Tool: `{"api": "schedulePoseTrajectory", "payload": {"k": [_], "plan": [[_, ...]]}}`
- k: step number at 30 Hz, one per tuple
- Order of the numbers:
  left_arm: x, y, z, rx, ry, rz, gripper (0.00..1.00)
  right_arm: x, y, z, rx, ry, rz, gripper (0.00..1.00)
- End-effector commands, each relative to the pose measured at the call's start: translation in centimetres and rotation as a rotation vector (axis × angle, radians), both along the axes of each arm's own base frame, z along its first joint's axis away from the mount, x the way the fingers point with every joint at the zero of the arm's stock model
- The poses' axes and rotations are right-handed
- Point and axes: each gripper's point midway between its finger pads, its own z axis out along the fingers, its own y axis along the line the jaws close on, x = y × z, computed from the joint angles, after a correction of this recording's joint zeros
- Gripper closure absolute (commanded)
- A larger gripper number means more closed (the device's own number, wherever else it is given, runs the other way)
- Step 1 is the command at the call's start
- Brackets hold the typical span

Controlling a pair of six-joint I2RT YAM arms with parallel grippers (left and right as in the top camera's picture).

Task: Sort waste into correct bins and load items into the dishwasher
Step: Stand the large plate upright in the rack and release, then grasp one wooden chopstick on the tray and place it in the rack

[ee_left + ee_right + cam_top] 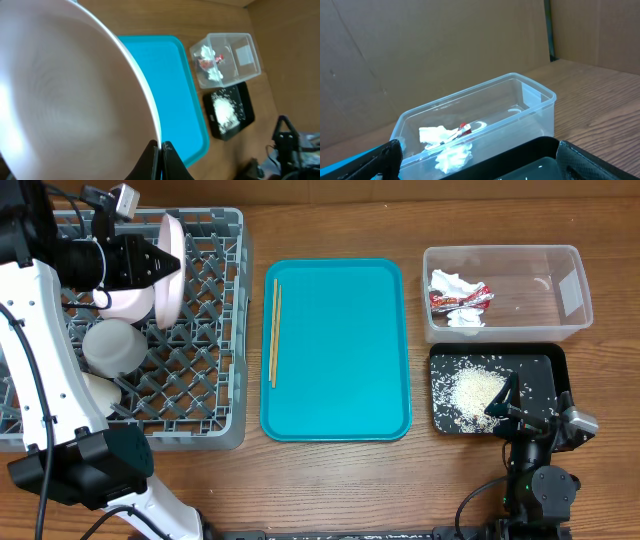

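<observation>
My left gripper (160, 260) is shut on the rim of a round white plate (170, 272), held on edge over the grey dish rack (215, 390). In the left wrist view the plate (65, 90) fills the left half of the frame, pinched between the fingers (161, 147). A white cup (110, 345) and another plate (105, 392) sit in the rack. Two chopsticks (274, 330) lie on the teal tray. The red-and-silver wrapper (470, 298) and tissue (462, 318) lie in the clear tub (575, 290). Rice scraps (475, 392) lie in the black tray (545, 362). My right gripper (522, 408) is open and empty by the black tray's front edge.
The teal serving tray (340, 360) lies in the middle between rack and bins. The right wrist view shows the clear tub (540, 100) and the black tray's rim (520, 152) close ahead. The left arm's white links run along the left table edge.
</observation>
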Motion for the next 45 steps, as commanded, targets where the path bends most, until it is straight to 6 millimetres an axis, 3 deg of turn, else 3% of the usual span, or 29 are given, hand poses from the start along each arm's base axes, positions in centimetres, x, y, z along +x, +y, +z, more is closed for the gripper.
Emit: {"api": "schedulePoseTrajectory", "payload": {"k": [1,7,12,18,20,22,24,25,26,27,31,33,36,39,45], "plan": [[0.6,0.8,-0.5,-0.003,-0.037,-0.031,0.96,0.0,-0.2,-0.1,0.000,-0.007,-0.009,0.00],[2.0,1.3,-5.2,-0.063,0.061,-0.079,0.96,0.0,-0.2,-0.1,0.000,-0.007,-0.009,0.00],[2.8,2.0,-7.7,-0.086,0.120,-0.074,0.96,0.0,-0.2,-0.1,0.000,-0.007,-0.009,0.00],[2.9,3.5,-7.7,-0.123,0.137,-0.017,0.95,0.0,-0.2,-0.1,0.000,-0.007,-0.009,0.00],[2.9,4.5,-7.2,-0.169,0.131,0.020,0.81,0.0,-0.2,-0.1,0.000,-0.007,-0.009,0.00],[2.7,5.1,-6.8,-0.204,0.133,0.047,0.57,0.0,-0.2,-0.1,0.000,-0.006,-0.009,0.00],[2.4,5.3,-6.0,-0.268,0.135,0.064,0.27,0.0,-0.2,-0.1,0.000,-0.006,-0.009,0.00],[2.3,5.4,-5.7,-0.287,0.135,0.068,0.20,0.0,-0.2,-0.1,0.000,-0.006,-0.009,0.00],[1.8,5.4,-4.5,-0.305,0.117,0.075,0.02,0.0,-0.2,-0.1,0.000,-0.007,-0.009,0.00],[1.4,5.1,-3.7,-0.290,0.097,0.070,0.00,0.0,-0.2,-0.1,0.000,-0.006,-0.009,0.00],[-0.7,1.2,1.2,-0.165,-0.029,-0.009,0.00,0.0,-0.2,-0.1,0.000,-0.007,-0.009,0.00],[-1.4,-0.7,2.3,-0.050,-0.049,-0.017,0.00,0.0,-0.2,-0.1,0.000,-0.007,-0.009,0.00],[-1.7,-3.8,2.5,0.132,-0.034,0.001,0.00,0.0,-0.2,-0.1,0.000,-0.007,-0.009,0.00],[-1.9,-8.8,0.8,0.294,0.039,0.006,0.02,0.0,-0.2,-0.1,0.000,-0.007,-0.009,0.00],[-0.7,-13.3,-6.2,0.581,0.252,0.308,0.20,0.0,-0.2,-0.1,0.000,-0.007,-0.009,0.00]]}}
